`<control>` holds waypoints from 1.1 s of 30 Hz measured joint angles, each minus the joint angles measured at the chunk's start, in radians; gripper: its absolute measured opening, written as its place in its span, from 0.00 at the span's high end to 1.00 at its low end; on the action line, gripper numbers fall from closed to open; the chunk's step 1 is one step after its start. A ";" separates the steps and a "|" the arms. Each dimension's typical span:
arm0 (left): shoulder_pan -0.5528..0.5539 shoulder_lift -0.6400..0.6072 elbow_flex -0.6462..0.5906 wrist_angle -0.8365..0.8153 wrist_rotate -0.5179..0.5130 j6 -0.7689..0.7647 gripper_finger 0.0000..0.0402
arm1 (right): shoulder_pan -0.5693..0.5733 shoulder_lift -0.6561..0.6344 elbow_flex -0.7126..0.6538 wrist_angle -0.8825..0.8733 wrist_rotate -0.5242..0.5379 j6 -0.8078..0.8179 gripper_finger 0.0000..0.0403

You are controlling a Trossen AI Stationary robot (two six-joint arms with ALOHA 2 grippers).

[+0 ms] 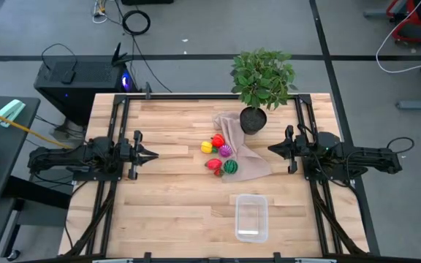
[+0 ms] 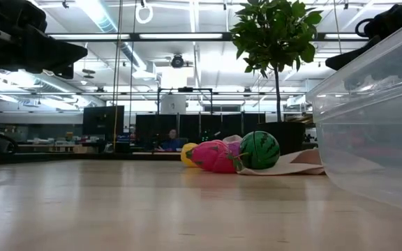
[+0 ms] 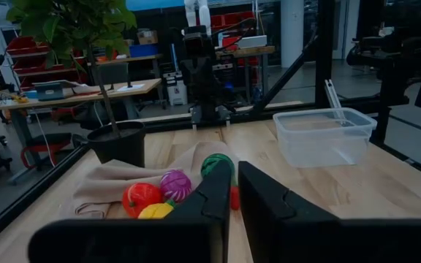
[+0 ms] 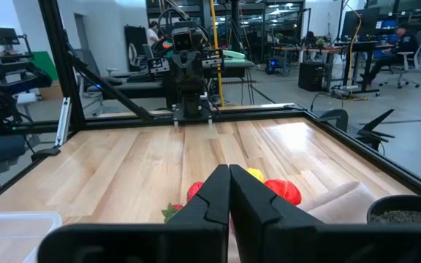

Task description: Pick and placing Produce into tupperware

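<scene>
Red, yellow, magenta and striped green: your produce [image 1: 219, 153] sits in a tight cluster at the left edge of the beige cloth [image 1: 241, 150] near the table's middle, just in front of the potted plant [image 1: 262, 80]. The tupperware [image 1: 251, 217] stands empty on bare wood, nearer the front edge and well apart from the pile.

Both arms wait at the sides. Your left gripper [image 1: 152, 154] has its fingers nearly together, a narrow gap showing in its wrist view, holding nothing. Your right gripper [image 1: 272, 149] is pressed closed and empty.

Expect these toys to be light, hard and round, so they will likely roll or squirt out of a pinch. Open wide, take the outermost piece first, such as the green one [image 1: 230, 166], across its middle. The cloth is soft and may bunch or lift with the fingers.
</scene>
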 joint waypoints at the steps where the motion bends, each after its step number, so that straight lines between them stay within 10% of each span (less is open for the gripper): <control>1: 0.000 0.000 0.000 0.000 0.000 0.000 0.92 | 0.000 0.000 0.000 0.000 0.000 0.000 0.97; 33: 0.002 0.000 0.000 0.000 -0.016 0.036 0.91 | 0.000 0.000 0.000 0.000 0.000 0.000 0.97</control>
